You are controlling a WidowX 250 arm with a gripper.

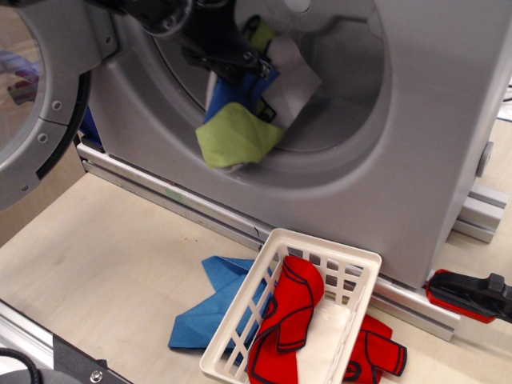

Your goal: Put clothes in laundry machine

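Three-cloth clothes [240, 112] bundle, lime/blue/white, pinched by hand [250, 62] at laundry machine [376, 152] mouth.

1. Bright, even light falls from overhead.
2. Soft shadow lies under the basket [352, 264].
3. The washer [448, 120] mouth darkens inward.
4. The arm and cloths [240, 128] look slightly blurred.

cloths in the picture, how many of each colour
lime-green: 1, in the bundle held at the drum mouth
blue with dark trim: 1, same bundle
white-grey: 1, same bundle
red with dark trim: 2
plain blue: 1
total: 6
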